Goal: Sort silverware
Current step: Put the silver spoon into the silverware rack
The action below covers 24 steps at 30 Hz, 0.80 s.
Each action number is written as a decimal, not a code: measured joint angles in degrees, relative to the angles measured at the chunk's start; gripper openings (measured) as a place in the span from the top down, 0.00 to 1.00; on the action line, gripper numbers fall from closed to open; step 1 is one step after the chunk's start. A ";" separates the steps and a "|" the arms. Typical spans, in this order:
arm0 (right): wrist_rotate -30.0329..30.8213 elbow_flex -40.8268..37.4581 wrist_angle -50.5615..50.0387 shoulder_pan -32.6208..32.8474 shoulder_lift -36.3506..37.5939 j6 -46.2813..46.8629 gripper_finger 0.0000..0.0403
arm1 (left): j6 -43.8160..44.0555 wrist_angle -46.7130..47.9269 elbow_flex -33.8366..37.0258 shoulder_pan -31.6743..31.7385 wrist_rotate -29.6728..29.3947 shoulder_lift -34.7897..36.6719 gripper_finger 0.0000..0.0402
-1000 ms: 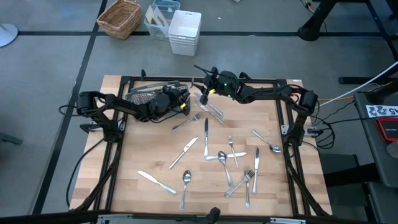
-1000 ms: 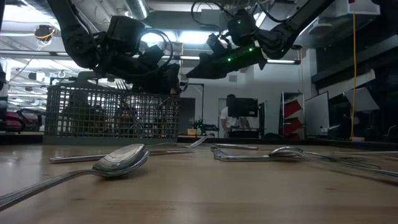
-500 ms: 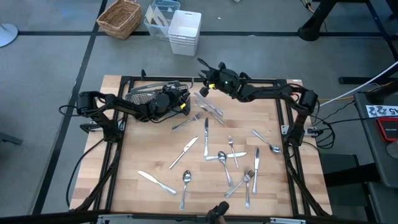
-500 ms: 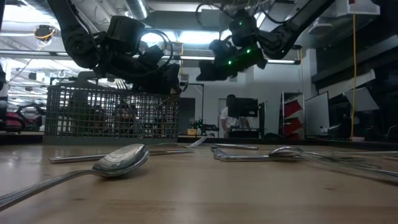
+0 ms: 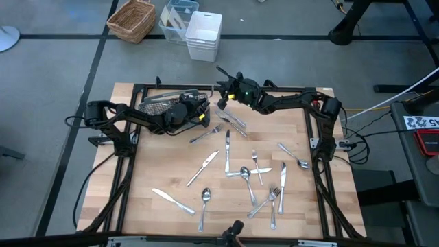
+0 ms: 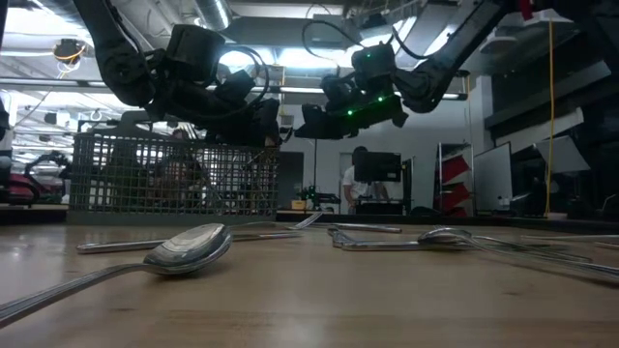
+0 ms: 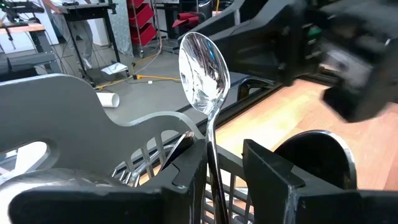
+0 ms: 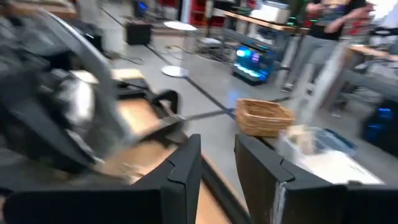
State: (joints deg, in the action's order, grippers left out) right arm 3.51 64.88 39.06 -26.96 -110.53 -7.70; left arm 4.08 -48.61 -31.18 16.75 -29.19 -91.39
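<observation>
Above the grey wire-mesh caddy [image 5: 164, 103], the left gripper [image 7: 221, 177] pinches a shiny silver metal spoon [image 7: 203, 74] by its slim, stiff, slippery-looking handle. Right gripper [image 8: 214, 168] hovers beside the caddy, fingers parted, empty.

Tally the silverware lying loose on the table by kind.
Knives: 5
Forks: 4
Spoons: 3
Kind unclear, pieces beside the right tool: about 2
Total: about 14
</observation>
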 joint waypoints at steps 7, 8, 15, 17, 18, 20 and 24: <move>-4.52 0.00 1.43 0.55 -0.40 2.96 0.75 | 0.00 -0.03 0.02 -0.01 -0.01 0.00 0.76; -5.15 0.00 1.67 0.78 -0.40 2.97 0.75 | 0.00 -0.03 0.02 -0.02 0.00 0.00 0.76; -7.65 0.00 2.02 2.57 -0.40 2.60 0.75 | -3.03 -0.34 0.04 -0.06 0.11 -0.02 0.76; -7.62 0.00 2.00 3.11 -0.40 1.83 0.75 | -4.45 -0.40 0.04 -0.28 0.07 -0.02 0.76; -7.63 0.00 2.00 3.16 -0.40 1.35 0.75 | -4.60 -0.40 0.04 -0.45 0.07 -0.02 0.76; -7.63 0.00 2.00 3.48 -0.40 1.02 0.75 | -4.66 -0.44 0.04 -0.67 0.06 -0.02 0.76; -7.63 0.00 2.04 3.42 -0.40 0.84 0.75 | -5.95 -0.53 0.04 -0.92 0.04 0.10 0.76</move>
State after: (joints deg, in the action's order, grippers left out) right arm -4.12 64.88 41.10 -23.54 -110.93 -6.86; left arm -1.87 -49.15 -31.14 15.84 -29.15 -91.29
